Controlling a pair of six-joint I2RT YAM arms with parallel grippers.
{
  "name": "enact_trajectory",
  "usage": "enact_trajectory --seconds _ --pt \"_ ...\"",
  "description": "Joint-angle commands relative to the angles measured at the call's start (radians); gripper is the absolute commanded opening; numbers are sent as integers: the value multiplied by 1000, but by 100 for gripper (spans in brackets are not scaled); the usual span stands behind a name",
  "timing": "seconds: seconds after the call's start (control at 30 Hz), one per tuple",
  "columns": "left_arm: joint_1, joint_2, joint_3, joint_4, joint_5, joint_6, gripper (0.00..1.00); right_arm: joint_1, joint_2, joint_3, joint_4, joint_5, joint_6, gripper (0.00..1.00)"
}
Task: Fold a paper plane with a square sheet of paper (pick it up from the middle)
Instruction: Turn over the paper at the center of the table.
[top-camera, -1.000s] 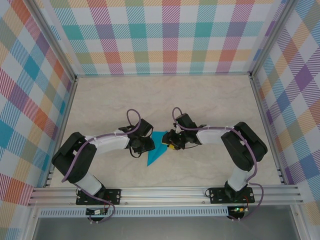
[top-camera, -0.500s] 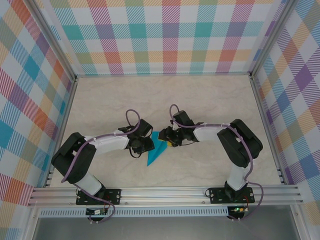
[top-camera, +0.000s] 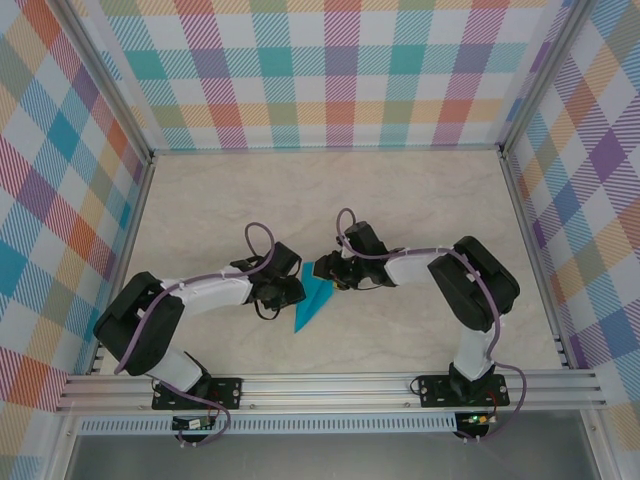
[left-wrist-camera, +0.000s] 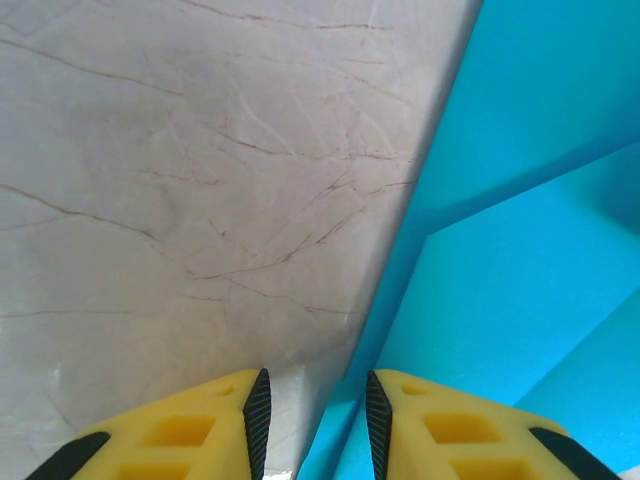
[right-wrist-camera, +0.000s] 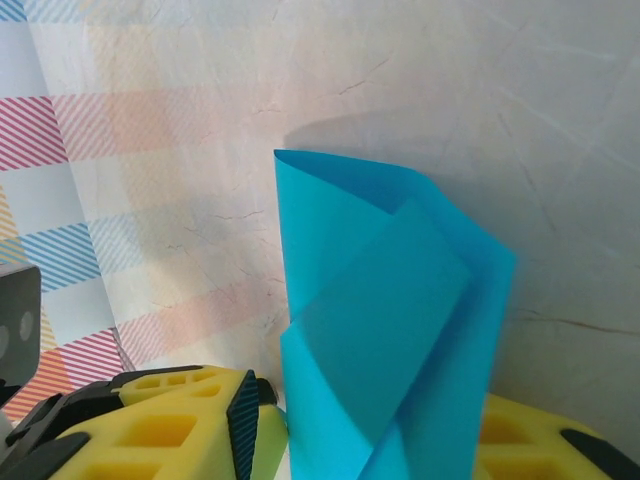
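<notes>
The square sheet of paper (top-camera: 313, 300) is teal-blue, folded into a narrow wedge with its tip toward the near edge. My left gripper (top-camera: 289, 292) sits at its left edge. In the left wrist view the left gripper (left-wrist-camera: 315, 425) is open: the paper (left-wrist-camera: 520, 280) edge runs through the gap, with the right pad over paper and the left pad over bare table. My right gripper (top-camera: 337, 274) is at the sheet's upper right. In the right wrist view a lifted, curled flap of the paper (right-wrist-camera: 390, 300) stands between the right gripper's (right-wrist-camera: 365, 410) open yellow fingers (right-wrist-camera: 190, 425), hiding the right pad.
The marble-patterned tabletop (top-camera: 420, 200) is ringed by plaid walls (top-camera: 330, 70) at the back and both sides. An aluminium rail (top-camera: 330, 388) runs along the near edge by the arm bases.
My right gripper has shifted left and slightly away, pushing the sheet's right flap up and over, so the paper looks narrower. The left gripper has barely moved.
</notes>
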Motion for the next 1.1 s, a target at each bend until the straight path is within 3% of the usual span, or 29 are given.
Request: enact_trajectory --seconds 0.0,0.23,0.4,0.5,0.63,0.83,0.9,1.07 --pt "6 -37 -14 -25 -27 -19 33 11 21 -7 49 -12 -12 39" --pt "6 -141 -57 -31 -69 -51 34 11 19 26 22 -39 -46 16" --pt "7 -310 -109 -85 -148 -88 38 11 -68 123 -251 20 -172 7" --pt "12 -416 -141 -145 -200 -109 40 17 -142 239 -576 179 -312 7" --pt "25 -537 -183 -204 -234 -126 44 26 -184 426 -1030 505 -448 7" --pt "38 -653 -207 -255 -278 -151 48 74 -114 643 -1457 965 -494 8" --pt "39 -676 -200 -278 -298 -153 48 89 -56 702 -1533 1034 -474 8" --pt "39 -725 -183 -353 -360 -177 48 163 143 829 -1609 1028 -400 11"
